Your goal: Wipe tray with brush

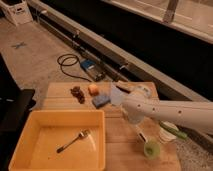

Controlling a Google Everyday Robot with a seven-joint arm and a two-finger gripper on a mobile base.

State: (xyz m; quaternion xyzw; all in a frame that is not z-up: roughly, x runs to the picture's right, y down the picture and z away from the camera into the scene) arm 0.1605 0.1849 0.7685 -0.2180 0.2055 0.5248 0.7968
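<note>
The yellow-orange tray (22,150) sits at the front left of the wooden table, with a metal fork (72,141) lying in it. To its right, my gripper's finger hangs above the wood, a slim white part with a dark band. One end runs under the arm and the other points at a round green thing (151,148). My white arm reaches in from the right. Its gripper (131,119) hangs shut over the wood, just right of the tray's corner. Whether it grips the brush is hidden by the wrist.
On the back of the wooden table (120,155) lie a blue sponge (101,100), an orange block (93,89) and a dark brown lump (77,93). A white cup (165,134) and a green-handled tool (175,132) lie under the arm. A cable and blue box (90,67) are on the floor.
</note>
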